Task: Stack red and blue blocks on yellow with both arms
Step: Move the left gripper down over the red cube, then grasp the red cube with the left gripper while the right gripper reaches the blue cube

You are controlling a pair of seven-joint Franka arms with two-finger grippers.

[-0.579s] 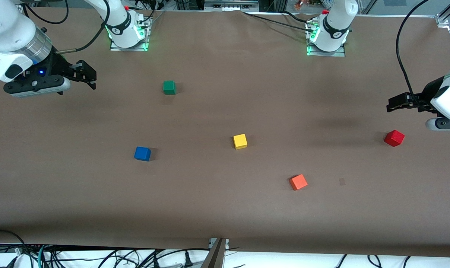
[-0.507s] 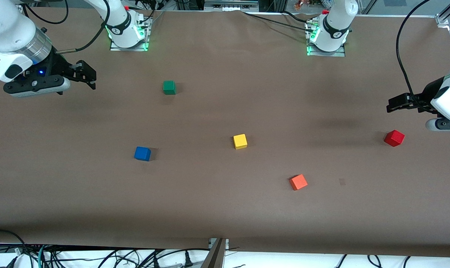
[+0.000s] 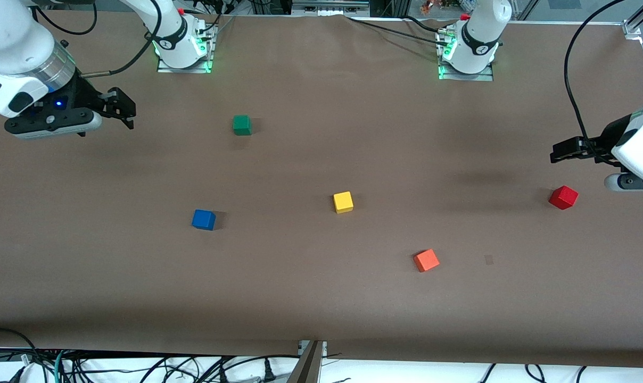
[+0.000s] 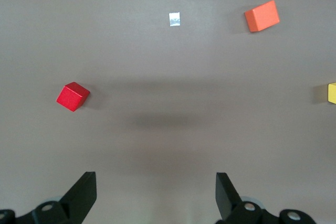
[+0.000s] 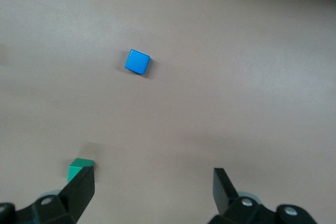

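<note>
Change: over the last half second the left claw [image 3: 558,150] has crept slightly lower, and the right claw [image 3: 123,109] has barely shifted; no block has moved.
Meaning: I'd say stacking has not begun and both arms are only lining up.
Left claw: fingers spread wide, empty, over bare table [image 3: 321,298].
Red block [image 3: 563,197]: near that claw, not under it, toward the left arm's end.
Right claw: spread, empty, over the right arm's end.
Blue block [image 3: 203,219]: well apart from it.
Yellow block [image 3: 343,202]: mid-table, bare on top.
</note>
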